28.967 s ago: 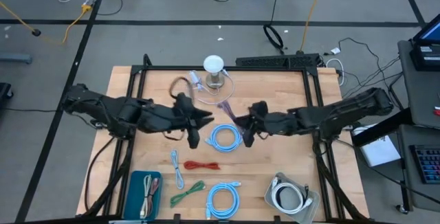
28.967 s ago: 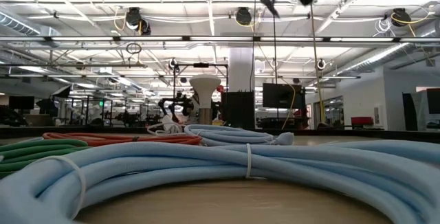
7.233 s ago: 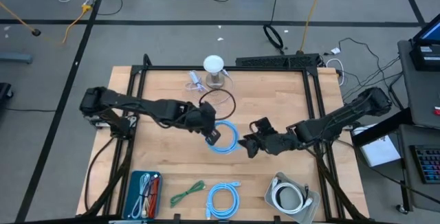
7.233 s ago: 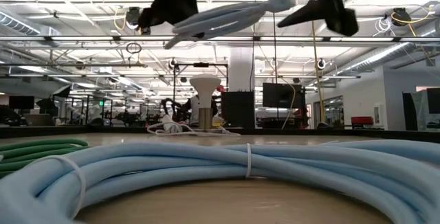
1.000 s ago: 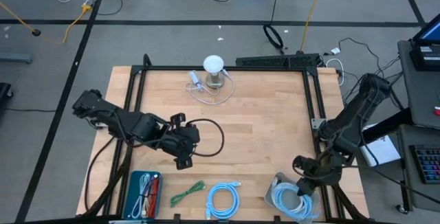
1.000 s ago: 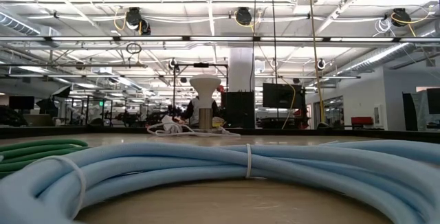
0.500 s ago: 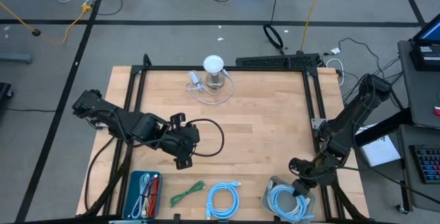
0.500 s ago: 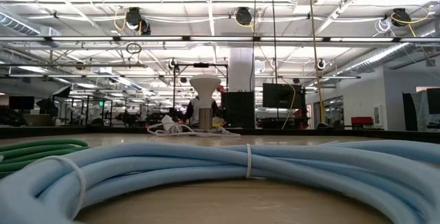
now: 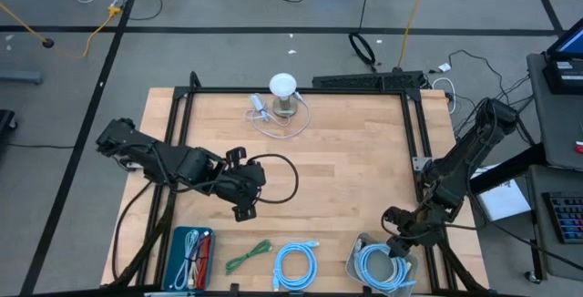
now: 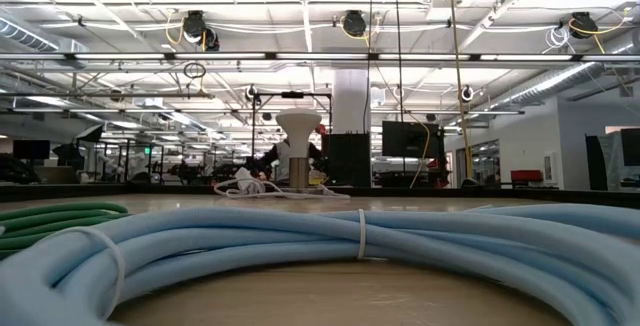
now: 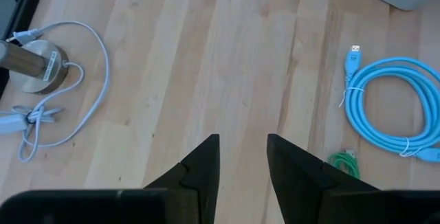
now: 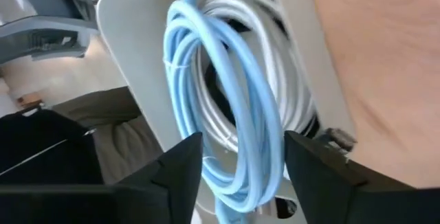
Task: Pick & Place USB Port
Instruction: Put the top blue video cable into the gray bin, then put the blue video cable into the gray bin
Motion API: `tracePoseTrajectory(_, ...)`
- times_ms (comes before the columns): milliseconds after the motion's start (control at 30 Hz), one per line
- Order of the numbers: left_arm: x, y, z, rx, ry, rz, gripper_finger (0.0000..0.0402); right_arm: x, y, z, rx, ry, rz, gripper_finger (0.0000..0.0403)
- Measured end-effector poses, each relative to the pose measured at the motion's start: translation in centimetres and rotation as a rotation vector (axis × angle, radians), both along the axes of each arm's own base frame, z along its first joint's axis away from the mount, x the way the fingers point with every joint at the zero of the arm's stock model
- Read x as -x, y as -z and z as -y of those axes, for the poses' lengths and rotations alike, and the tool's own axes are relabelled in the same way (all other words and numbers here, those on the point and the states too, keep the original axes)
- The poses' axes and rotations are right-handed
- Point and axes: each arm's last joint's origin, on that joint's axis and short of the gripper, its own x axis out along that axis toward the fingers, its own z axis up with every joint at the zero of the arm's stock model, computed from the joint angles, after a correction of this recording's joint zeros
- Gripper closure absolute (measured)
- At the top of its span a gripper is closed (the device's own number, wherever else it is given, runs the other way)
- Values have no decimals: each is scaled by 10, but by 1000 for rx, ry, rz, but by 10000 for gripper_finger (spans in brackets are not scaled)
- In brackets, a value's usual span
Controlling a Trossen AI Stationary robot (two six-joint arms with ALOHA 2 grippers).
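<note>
Hidden or cut off: the right gripper (image 9: 393, 247) covers part of the grey bin (image 9: 353, 264) at the table's (image 9: 364, 160) near right corner. The bin's near edge runs out of the high view. In the right wrist view a blue cable coil (image 12: 227, 114) lies in the bin on top of a white coil (image 12: 289, 80), which is mostly covered. The right fingers (image 12: 179, 165) stand apart on either side of the blue coil; contact cannot be confirmed.

The left gripper (image 9: 244, 201) hovers above the table's left-centre. Its fingers (image 11: 206, 159) stand apart with nothing between them. A black cable loop (image 9: 282, 179) juts out beside it; its ends run to the arm.

In the low view a second blue coil (image 10: 360, 251) fills the foreground and blocks most of the table.

Count: two blue coils, one in the bin and one (image 9: 295, 264) on the table's near edge; one green cable (image 9: 248, 258); one teal tray (image 9: 191, 253) holding several cables, too small to count; one white cable (image 9: 273, 119) by the white-topped stand (image 9: 283, 92).
</note>
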Motion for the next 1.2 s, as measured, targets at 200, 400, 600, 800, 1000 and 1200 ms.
tracePoseTrajectory(200, 0, 0, -1, 1, -4, 0, 280, -3, -3, 11, 42, 50, 32, 191)
tracePoseTrajectory(400, -1, 0, -2, 1, -7, 2, 279, -4, -13, 35, 148, 158, 156, 191)
tracePoseTrajectory(600, -4, -1, -6, -23, -43, 33, 279, -8, -34, 74, 351, 415, 432, 191)
tracePoseTrajectory(800, -11, -2, -22, 50, -244, 89, 279, -29, -69, 101, 415, 565, 769, 191)
tracePoseTrajectory(1000, -35, 1, -6, 287, -120, 282, 279, -53, -104, 115, 430, 571, 1144, 191)
tracePoseTrajectory(1200, -34, 36, 24, 410, 119, 246, 279, -75, -129, 113, 608, 369, 1075, 191)
